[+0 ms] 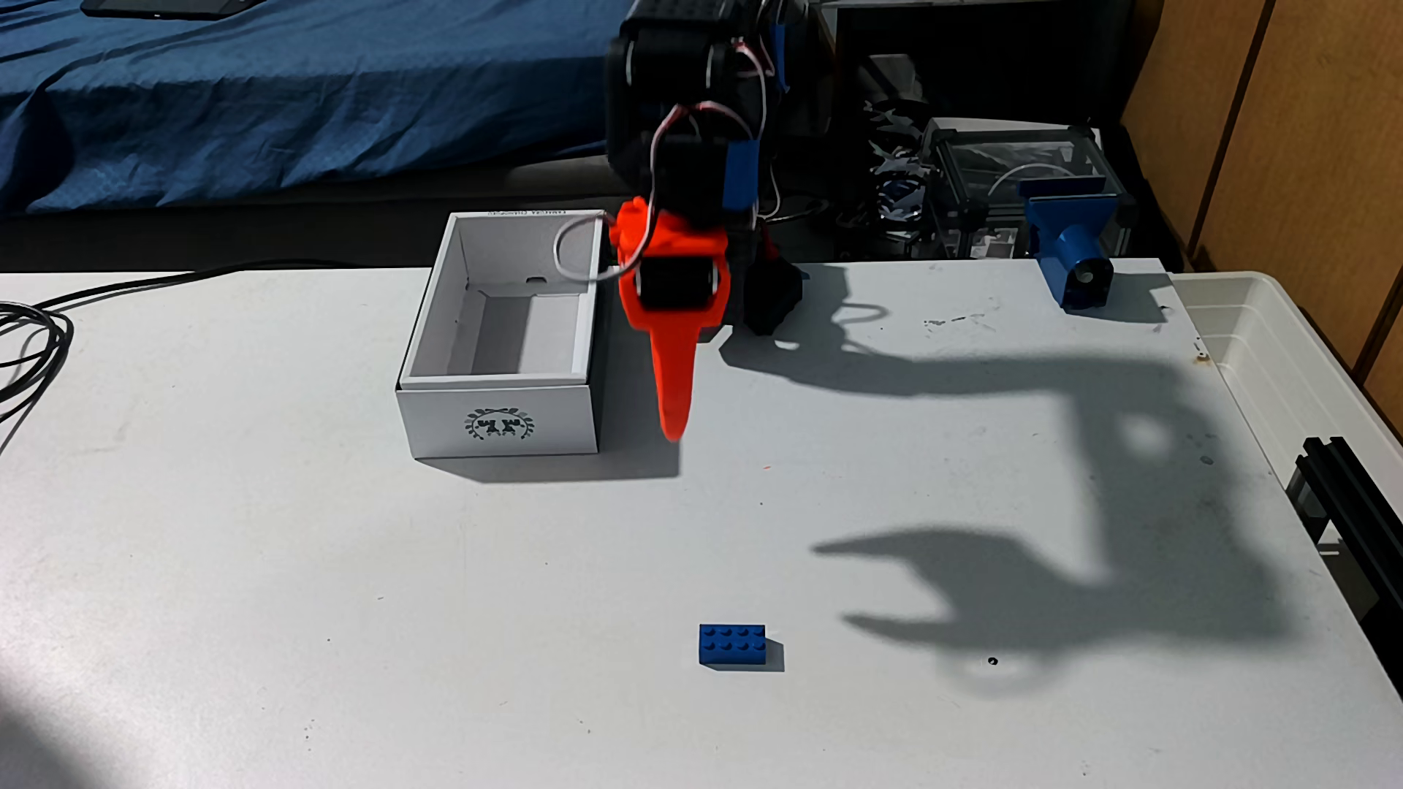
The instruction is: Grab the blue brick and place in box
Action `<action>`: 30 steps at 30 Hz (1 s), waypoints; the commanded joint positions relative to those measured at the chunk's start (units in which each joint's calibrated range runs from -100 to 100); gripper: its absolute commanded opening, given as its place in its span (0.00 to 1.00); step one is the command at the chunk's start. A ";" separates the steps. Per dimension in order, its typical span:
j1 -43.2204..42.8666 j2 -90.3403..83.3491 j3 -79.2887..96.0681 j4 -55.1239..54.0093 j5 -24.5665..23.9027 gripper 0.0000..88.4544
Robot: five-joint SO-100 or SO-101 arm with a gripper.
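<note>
On the white table (304, 569), blue brick (733, 645) well apart from box (501, 417); orange gripper (674, 425) aloft, jaws' spread unclear.

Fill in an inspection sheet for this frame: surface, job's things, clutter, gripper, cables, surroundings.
Surface: white table, sunlit, scuffed, arm's shadow at right.
Job's things: brick flat on table, studs up, near front; box open, empty, beside gripper.
Clutter: blue clamp at far edge; tub at right.
Gripper: gripper orange, pointing down, above table, holding nothing; its shadow shows the jaws apart.
Cables: black cables at left edge; white wire on arm.
Surroundings: blue bedding behind.
</note>
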 commanded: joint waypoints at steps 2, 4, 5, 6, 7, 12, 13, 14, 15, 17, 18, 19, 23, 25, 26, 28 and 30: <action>-0.42 2.47 -0.43 -3.10 -1.66 0.22; -0.42 3.23 -0.52 -4.22 -2.34 0.22; -0.42 3.57 -0.61 -4.82 -2.61 0.22; -0.49 3.91 -0.70 -5.25 -2.87 0.21; -0.94 4.42 -0.79 -5.60 -3.13 0.21; -3.69 9.15 -1.41 -5.68 -5.71 0.21; -4.06 10.51 -1.94 -5.68 -6.24 0.21; -4.43 11.86 -2.65 -5.68 -6.66 0.21; -4.73 13.21 -3.54 -5.60 -7.08 0.21; -4.80 15.50 -5.49 -5.60 -7.76 0.21; -4.80 16.59 -6.56 -5.60 -8.03 0.21; -4.80 17.61 -7.71 -5.51 -8.24 0.21; -4.80 21.42 -13.12 -4.91 -8.92 0.21; -4.88 23.36 -15.69 -4.74 -9.34 0.21; -4.88 24.21 -16.85 -4.65 -9.55 0.21; -5.47 25.98 -18.89 -4.65 -9.97 0.21; -5.77 27.84 -20.58 -4.65 -10.55 0.21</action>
